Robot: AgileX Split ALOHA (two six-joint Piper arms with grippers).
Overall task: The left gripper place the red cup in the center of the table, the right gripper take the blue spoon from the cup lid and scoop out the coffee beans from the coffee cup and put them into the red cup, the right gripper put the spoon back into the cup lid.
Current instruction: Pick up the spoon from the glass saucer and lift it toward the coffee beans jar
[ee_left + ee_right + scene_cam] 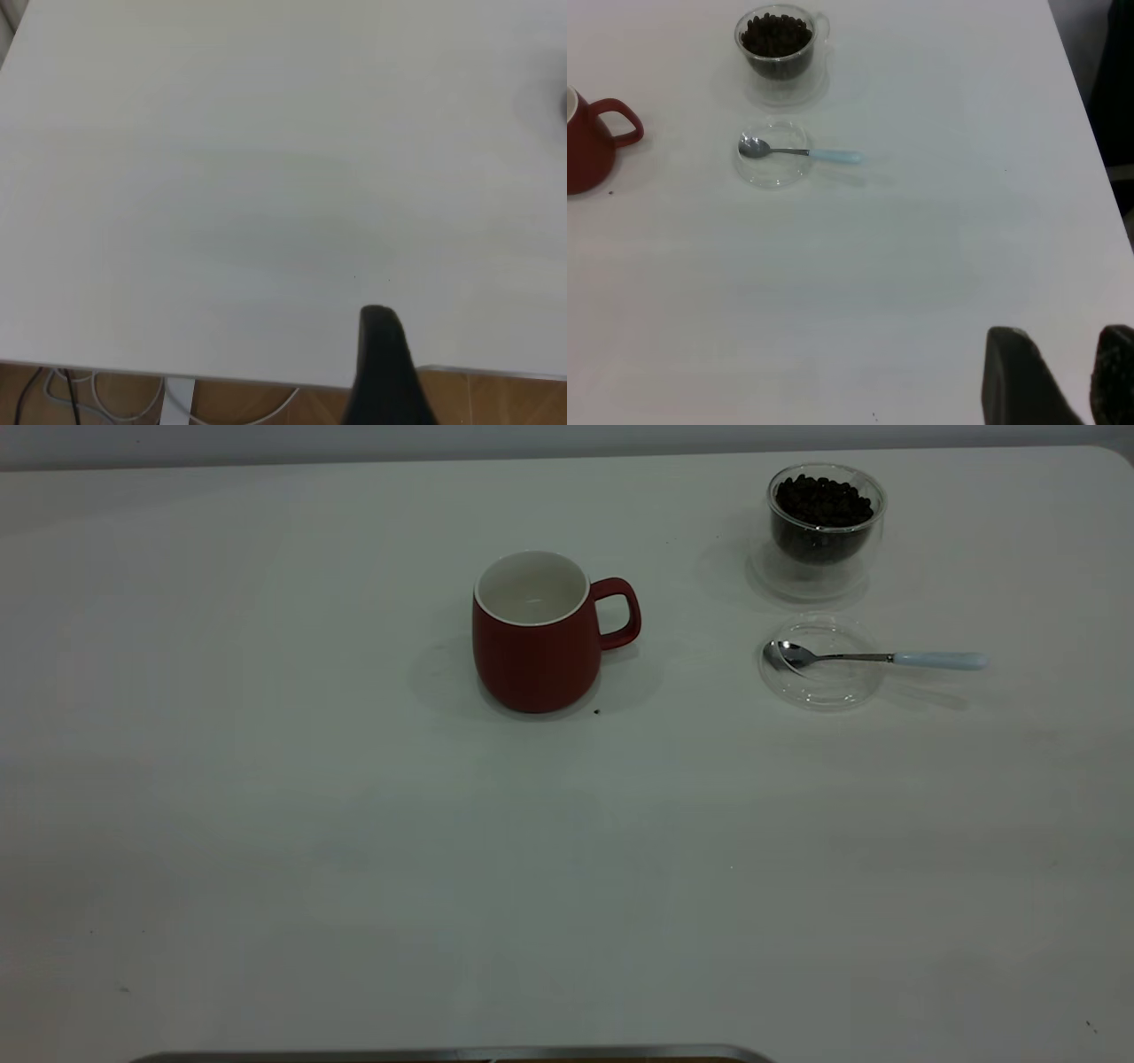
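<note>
The red cup (536,638) stands upright near the table's middle, handle to the right; it also shows in the right wrist view (586,142). The glass coffee cup (824,518) of dark beans stands at the back right. The clear cup lid (822,682) lies in front of it. The blue-handled spoon (939,660) rests with its bowl in the lid. My right gripper (1063,341) is open and empty, far from them near the table's edge. Only one finger (383,354) of my left gripper shows, over the table's edge, with nothing beside it.
A small dark speck (596,711) lies on the white table (354,850) by the red cup's base. Neither arm shows in the exterior view. Wood floor and cables (89,394) show beyond the table edge.
</note>
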